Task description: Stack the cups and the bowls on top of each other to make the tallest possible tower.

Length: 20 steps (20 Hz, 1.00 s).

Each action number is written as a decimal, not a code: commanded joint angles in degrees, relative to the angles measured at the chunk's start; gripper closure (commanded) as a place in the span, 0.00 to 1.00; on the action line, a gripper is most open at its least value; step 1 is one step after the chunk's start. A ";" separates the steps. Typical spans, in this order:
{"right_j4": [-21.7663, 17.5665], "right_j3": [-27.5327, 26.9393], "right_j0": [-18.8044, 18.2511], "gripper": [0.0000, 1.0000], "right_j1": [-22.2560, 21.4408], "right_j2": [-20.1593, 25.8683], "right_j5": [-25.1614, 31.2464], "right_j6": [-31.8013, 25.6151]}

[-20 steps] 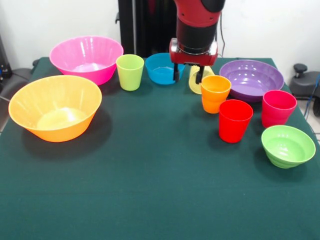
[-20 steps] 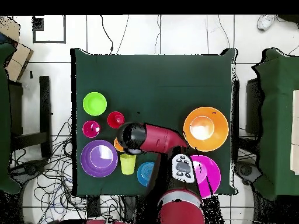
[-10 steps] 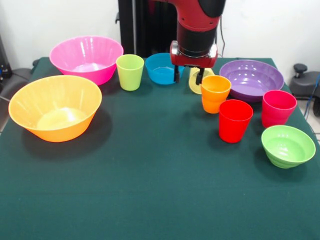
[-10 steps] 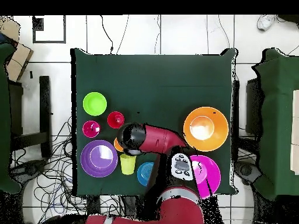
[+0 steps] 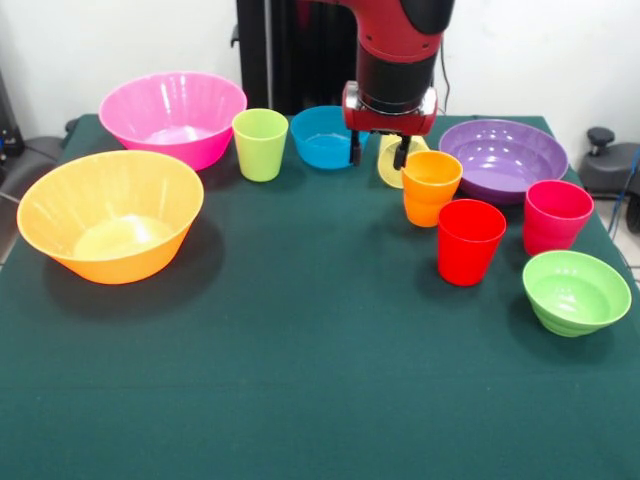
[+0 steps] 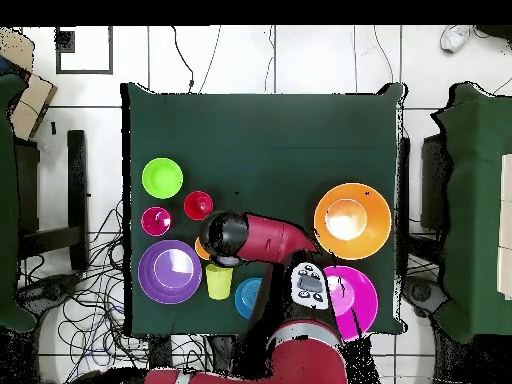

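Here the pincer (image 5: 378, 156) hangs open, empty, between small blue bowl (image 5: 322, 137) and pale yellow cup (image 5: 392, 163); the worktop (image 5: 300, 380) lies open toward its near edge.

The arm (image 5: 400, 45) is glossy red over black, ending in a red-rimmed hand (image 5: 378, 155) with dark fingers (image 5: 354, 150).
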 commanded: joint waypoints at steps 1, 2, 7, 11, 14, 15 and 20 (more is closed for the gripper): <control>-0.88 -3.03 -0.23 0.00 1.77 2.76 2.46 5.84; -0.82 -3.36 -0.36 0.00 1.90 2.72 2.84 5.78; -0.56 -4.64 -0.28 0.00 2.40 2.61 3.62 6.01; -0.44 -4.18 -0.43 0.00 2.31 2.65 2.99 6.21; -0.34 -4.91 -0.36 0.00 2.87 2.52 3.18 6.47; -0.33 -5.44 -0.37 0.00 3.15 2.42 3.45 6.51; -0.23 -8.51 -0.57 0.00 4.88 2.11 4.71 6.42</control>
